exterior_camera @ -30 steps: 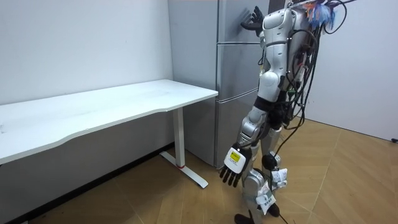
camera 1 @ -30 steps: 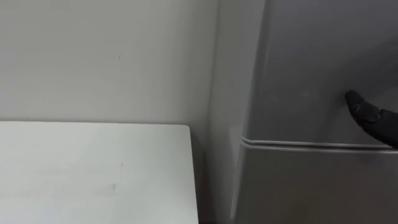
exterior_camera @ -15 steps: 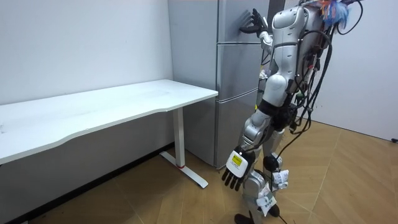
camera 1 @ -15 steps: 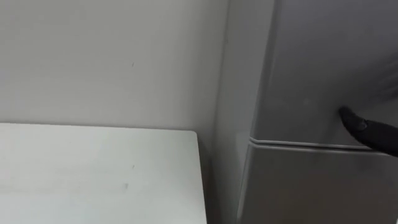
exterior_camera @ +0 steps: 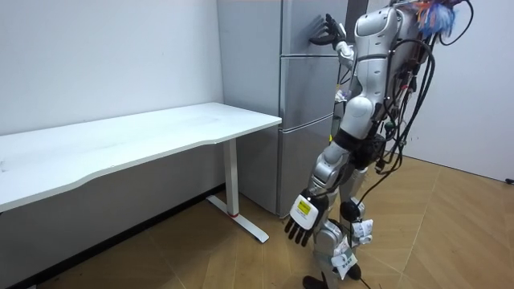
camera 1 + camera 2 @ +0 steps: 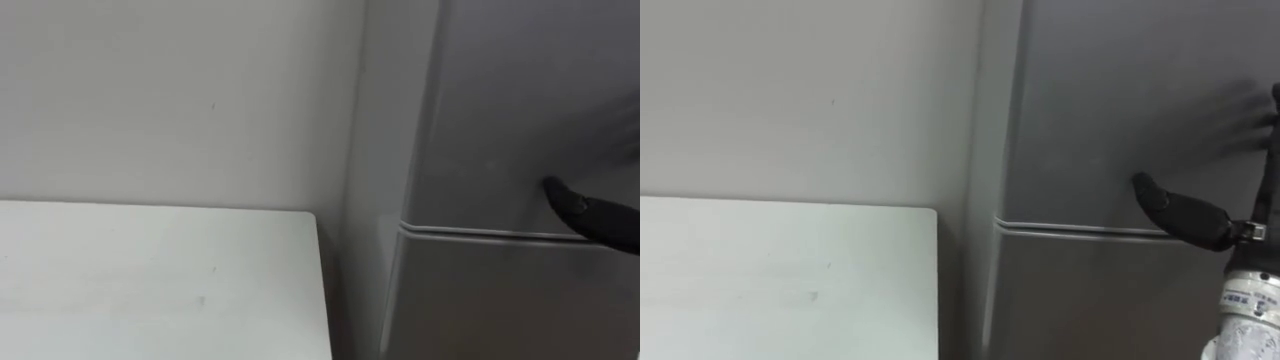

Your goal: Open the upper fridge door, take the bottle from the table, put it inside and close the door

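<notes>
I stand right in front of a tall grey fridge (image 5: pixel 305 96). Its upper door (image 6: pixel 520 100) and lower door (image 6: pixel 500 300) are both closed, with a thin seam (image 6: pixel 480 231) between them. My right hand (image 6: pixel 1185 215) is raised against the upper door just above the seam, its dark thumb stretched out and touching the metal; in the room view the right hand (image 5: pixel 325 30) rests on the door front. My left hand (image 5: pixel 301 221) hangs low beside my leg, fingers straight and empty.
A white desk (image 6: pixel 150 280) stands to my left, its corner close to the fridge's side; the desk (image 5: pixel 144 136) runs along the light wall (image 6: pixel 170 90). Wooden floor (image 5: pixel 450 233) spreads behind me.
My upper body has shifted a little toward the room view's right, and the eye view has shifted with it. My right hand sits slightly lower on the door, nearer the seam. The left hand swung slightly.
</notes>
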